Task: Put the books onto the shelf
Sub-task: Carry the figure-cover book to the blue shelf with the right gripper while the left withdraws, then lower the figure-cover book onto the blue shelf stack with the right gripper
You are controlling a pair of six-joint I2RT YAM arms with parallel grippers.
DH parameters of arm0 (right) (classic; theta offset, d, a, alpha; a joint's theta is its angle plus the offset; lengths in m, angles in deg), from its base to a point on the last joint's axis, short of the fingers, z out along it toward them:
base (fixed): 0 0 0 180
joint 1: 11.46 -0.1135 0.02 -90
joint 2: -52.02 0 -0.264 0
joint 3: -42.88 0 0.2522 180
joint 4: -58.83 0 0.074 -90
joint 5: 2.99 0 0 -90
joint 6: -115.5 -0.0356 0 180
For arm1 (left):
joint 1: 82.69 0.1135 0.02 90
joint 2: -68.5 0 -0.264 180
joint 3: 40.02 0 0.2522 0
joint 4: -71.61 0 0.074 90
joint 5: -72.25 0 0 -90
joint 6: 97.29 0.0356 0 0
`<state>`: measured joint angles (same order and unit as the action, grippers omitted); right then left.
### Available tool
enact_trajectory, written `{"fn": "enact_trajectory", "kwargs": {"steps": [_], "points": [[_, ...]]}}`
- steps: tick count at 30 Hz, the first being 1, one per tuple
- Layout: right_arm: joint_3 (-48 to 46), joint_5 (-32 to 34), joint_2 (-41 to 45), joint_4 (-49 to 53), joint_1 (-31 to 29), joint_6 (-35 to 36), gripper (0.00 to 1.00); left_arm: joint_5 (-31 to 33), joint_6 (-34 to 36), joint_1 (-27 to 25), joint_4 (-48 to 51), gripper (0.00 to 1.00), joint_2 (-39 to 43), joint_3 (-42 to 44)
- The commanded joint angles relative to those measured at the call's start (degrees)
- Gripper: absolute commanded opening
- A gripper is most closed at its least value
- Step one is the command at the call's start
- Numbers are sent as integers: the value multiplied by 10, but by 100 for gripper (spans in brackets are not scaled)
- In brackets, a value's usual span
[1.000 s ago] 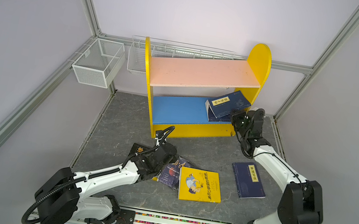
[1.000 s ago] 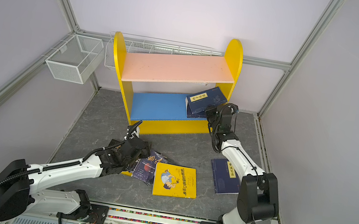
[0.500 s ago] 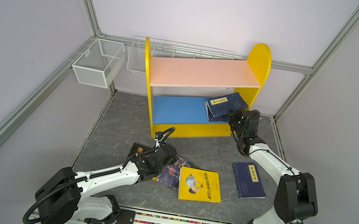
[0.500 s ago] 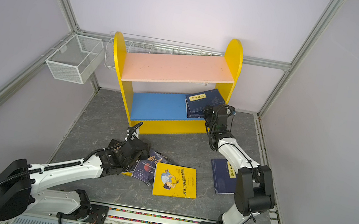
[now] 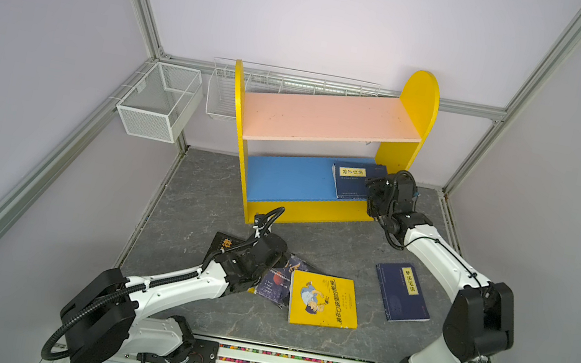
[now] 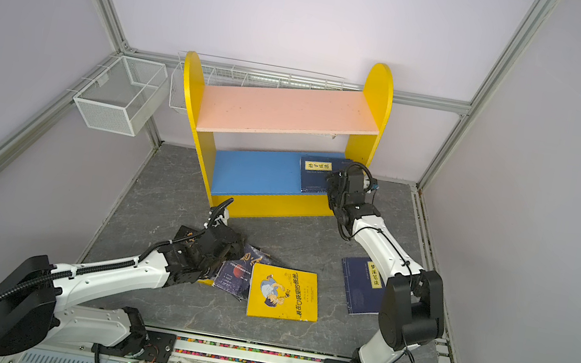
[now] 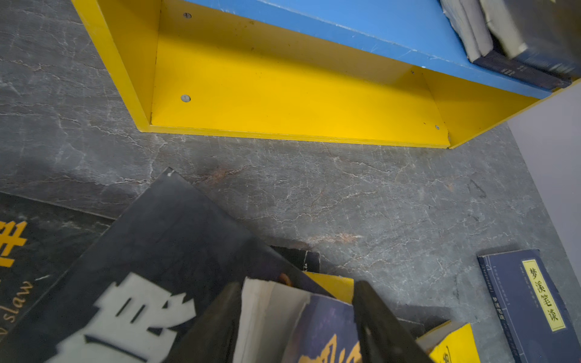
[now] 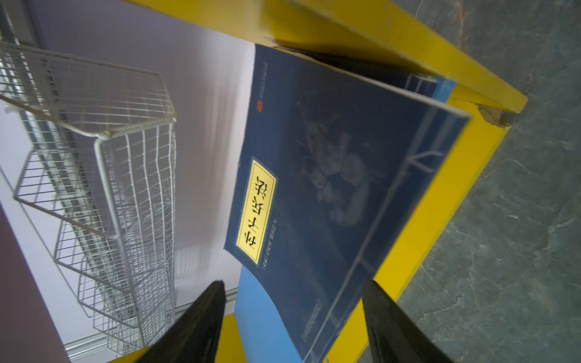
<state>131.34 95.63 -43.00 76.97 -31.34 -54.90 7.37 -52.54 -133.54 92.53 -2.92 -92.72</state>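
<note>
Yellow, pink and blue board: the shelf (image 5: pixel 417 104) stood at 12 o'clock on the grey stone-look desk (image 5: pixel 341 248), with its pink board (image 5: pixel 328 120) above and its blue board (image 5: pixel 289 178) below.

1. Navy labelled book (image 5: pixel 351 181): flat on top of a small stack at the 3 o'clock end of the blue board, beside the yellow side panel.
2. Right claw (image 8: pixel 295 283): at that same end of the shelf, spread wide. The book's near corner lay between the fingers, clear of one of them. Nothing was gripped.
3. Second navy book (image 5: pixel 402 293): flat on the desk at 4 o'clock, well apart from the shelf.
4. Yellow cartoon book (image 5: pixel 324 301): flat at 6 o'clock, overlapping the pile beside it.
5. Pile at 7 o'clock: a black book with an orange character (image 5: pixel 223 243), a tilted black book with a white character (image 7: pixel 141 283), and a dark blue book (image 7: pixel 320 330).
6. Left claw (image 7: pixel 298 284): low over the pile and about half open. The dark blue book's page edge filled the gap between the fingers (image 7: pixel 374 323). Whether they pressed on it could not be told.
7. White wire baskets (image 5: pixel 157 102): on the frame at 10 to 11 o'clock.
</note>
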Motion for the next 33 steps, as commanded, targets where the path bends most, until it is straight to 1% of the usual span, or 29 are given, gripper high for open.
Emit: {"fn": "enact_trajectory", "kwargs": {"steps": [1, 6, 13, 16, 19, 21, 24, 26, 29, 31, 33], "points": [[12, -13, -19, 35, -2, -27, 73, -1, -5, 1, -3, 58, 1, -16], [19, -14, -25, 39, 1, -3, 73, 0, -6, 1, 0, 58, 1, -17], [8, -9, 14, 80, 1, 86, 72, 2, -8, 1, -2, 58, 2, -15], [8, -15, 24, 114, 2, 99, 71, 1, -9, 1, -4, 59, -3, -16], [0, -31, 32, 129, 2, 95, 71, 0, -8, 1, -5, 59, -7, -20], [0, -43, 32, 137, 2, 89, 68, -2, -8, 1, -6, 59, -9, -22], [2, -65, 24, 148, 2, 74, 53, -5, -8, 1, -10, 58, -13, -22], [5, -81, 15, 155, 2, 66, 42, -7, -9, 1, -10, 59, -16, -23], [11, -96, 0, 168, 2, 62, 21, -9, -9, 1, -9, 59, -16, -22], [8, -97, -5, 170, 2, 61, 13, -9, -9, 1, -9, 59, -15, -20], [8, -97, -10, 171, 2, 61, 11, -7, -8, 1, -7, 59, -14, -19]]}}
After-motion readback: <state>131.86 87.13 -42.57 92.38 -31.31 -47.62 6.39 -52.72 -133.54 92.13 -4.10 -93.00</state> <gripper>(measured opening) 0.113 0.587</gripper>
